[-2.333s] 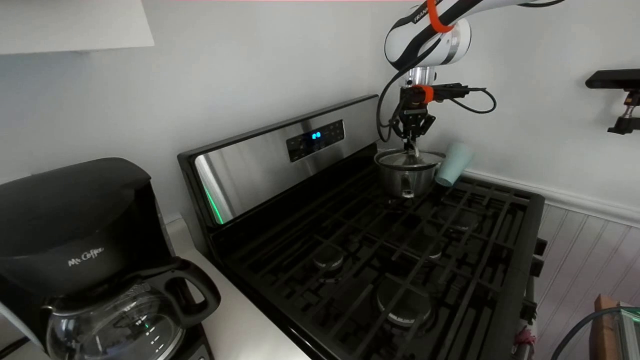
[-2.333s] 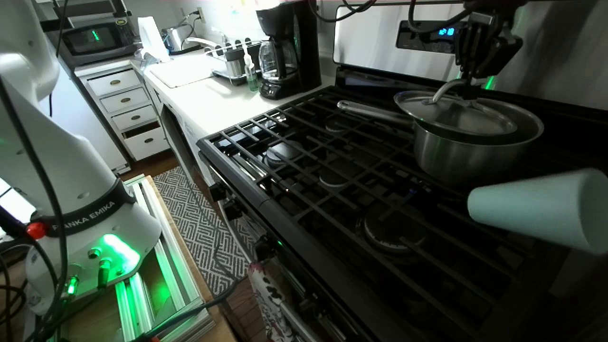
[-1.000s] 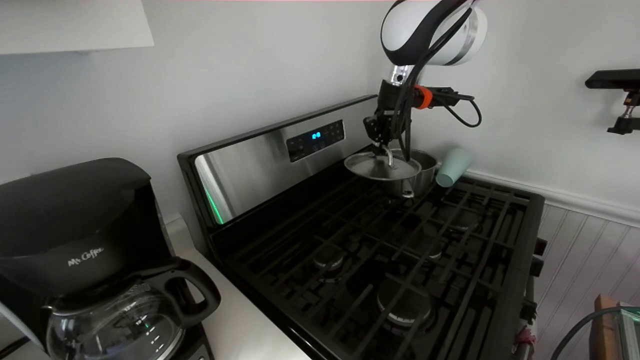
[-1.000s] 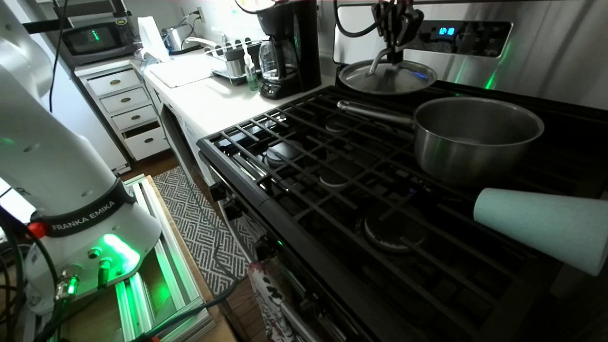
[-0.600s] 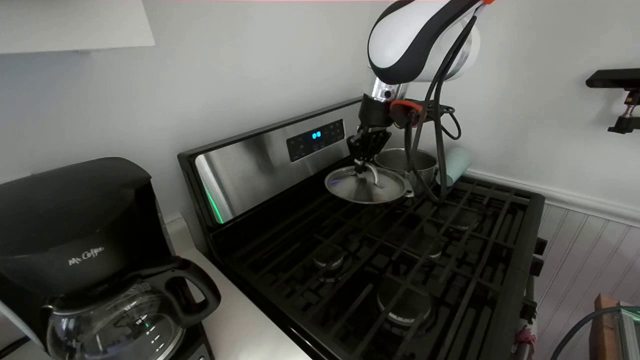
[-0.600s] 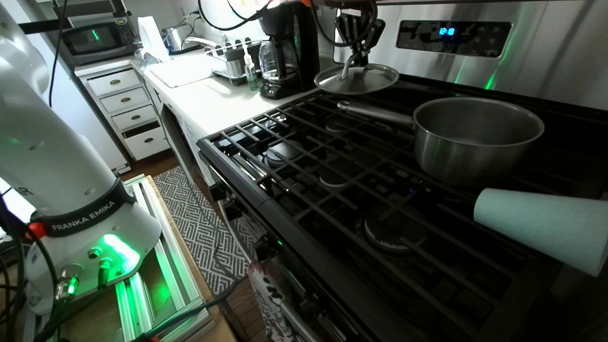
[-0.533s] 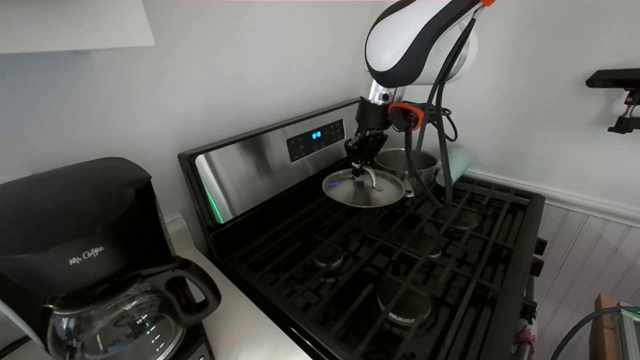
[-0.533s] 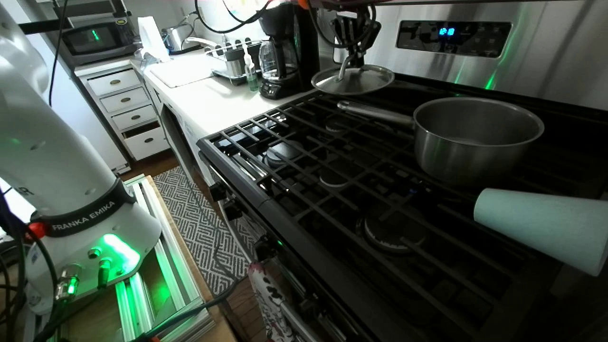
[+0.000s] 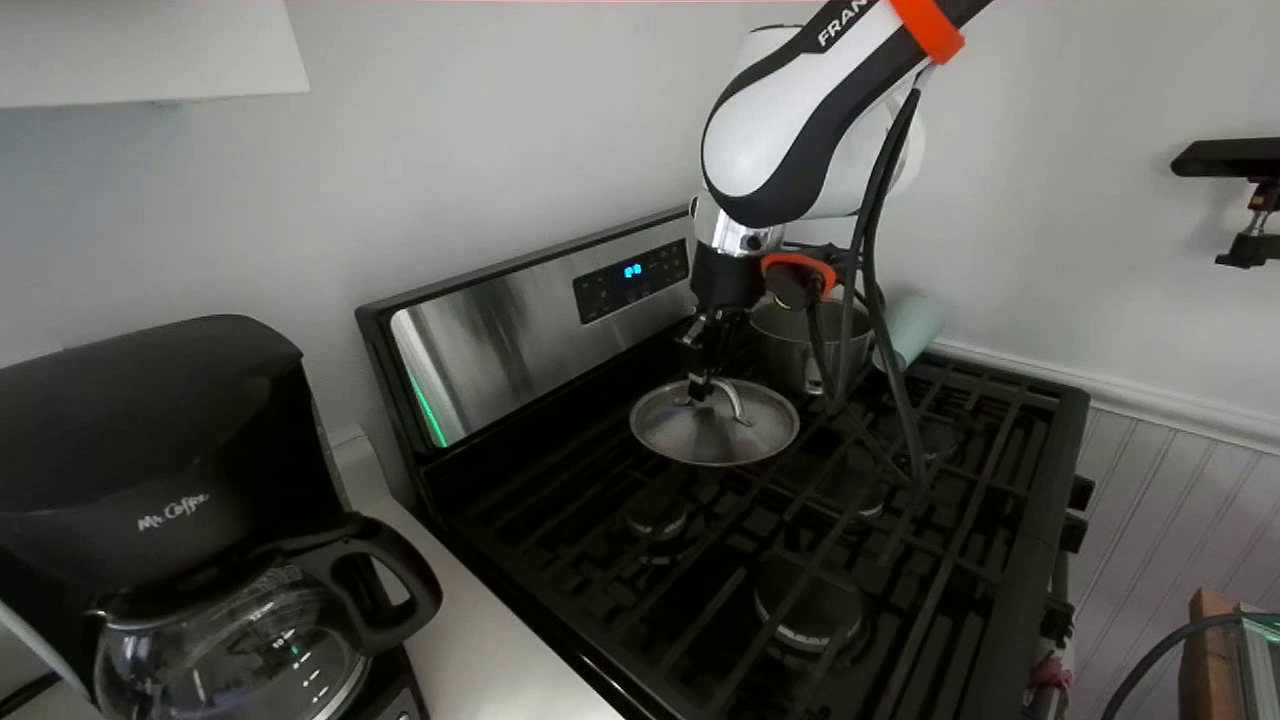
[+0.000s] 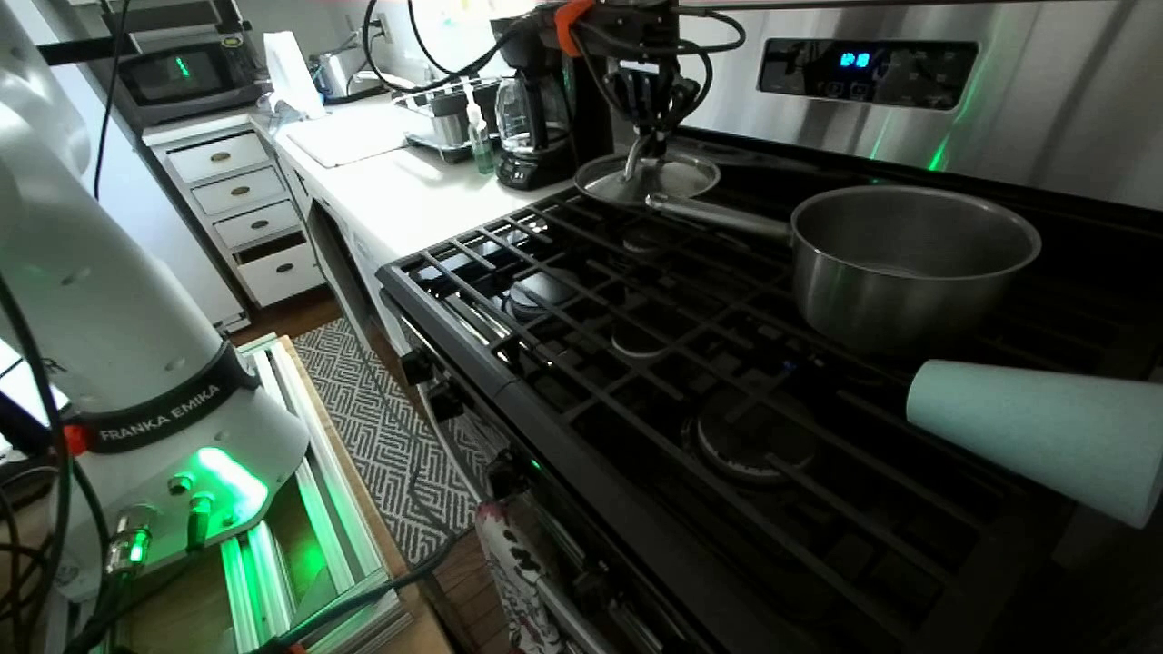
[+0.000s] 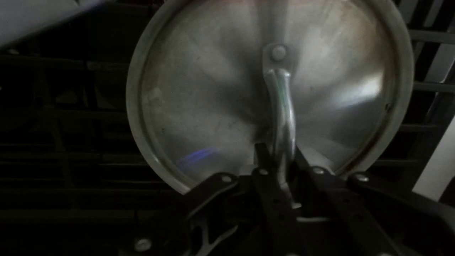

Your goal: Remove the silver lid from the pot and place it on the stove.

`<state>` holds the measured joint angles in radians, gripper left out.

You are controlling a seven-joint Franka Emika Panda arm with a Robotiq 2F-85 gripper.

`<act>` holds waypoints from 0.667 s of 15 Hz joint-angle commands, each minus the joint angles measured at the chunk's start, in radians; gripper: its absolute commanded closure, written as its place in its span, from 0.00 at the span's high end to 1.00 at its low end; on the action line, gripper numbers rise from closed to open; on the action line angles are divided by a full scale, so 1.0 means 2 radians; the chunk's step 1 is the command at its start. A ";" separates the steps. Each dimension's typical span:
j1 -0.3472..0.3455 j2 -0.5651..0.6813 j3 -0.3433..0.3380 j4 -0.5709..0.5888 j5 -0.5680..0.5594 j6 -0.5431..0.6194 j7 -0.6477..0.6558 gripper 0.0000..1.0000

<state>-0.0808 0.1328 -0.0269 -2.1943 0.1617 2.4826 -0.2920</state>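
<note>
Silver lid (image 9: 712, 432): round, shiny, fitted with an arched metal handle (image 11: 283, 121). Off the saucepan (image 10: 909, 300); in an exterior view, low above or on the gas stove (image 9: 740, 545), left of the pan and nearer. Contact with the barred top cannot be told.

Jaws: clamped on the arched metal handle, toward one end of its span, per the wrist view.

Saucepan: upright, uncovered, far right on the stove in an exterior view. Its long handle (image 10: 727, 216) points left and overlaps the lid's near rim there; touching or apart, cannot tell.

Teal cup (image 10: 1036, 440): tapered, tipped on its side, near the saucepan.

Black cable (image 9: 880, 178): slung from the robot arm (image 9: 770, 140), hanging in front of the saucepan.

Step, judged: the set-down; release not yet done.

Hazards, judged:
(a) Tilt at landing, one edge first, caused by the off-centre hold.
(b) Rim snagging the long handle and turning the saucepan, caused by their closeness.
(c) Drop or slide across the bars, caused by letting go before the lid bears evenly.
(d) Cup rolled or pan nudged, caused by the cable if the arm swings right.
</note>
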 commanded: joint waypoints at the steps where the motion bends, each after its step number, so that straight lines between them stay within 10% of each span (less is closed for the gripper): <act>1: -0.007 0.042 0.004 0.016 0.018 0.015 -0.024 0.04; 5: -0.009 0.078 0.008 0.023 0.007 0.053 -0.012 0.04; 6: -0.010 0.083 0.009 0.024 0.006 0.057 -0.010 0.40; 10: -0.015 0.076 0.016 0.028 0.008 0.022 -0.009 0.60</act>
<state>-0.0882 0.2991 -0.0201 -2.1610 0.1688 2.5864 -0.3098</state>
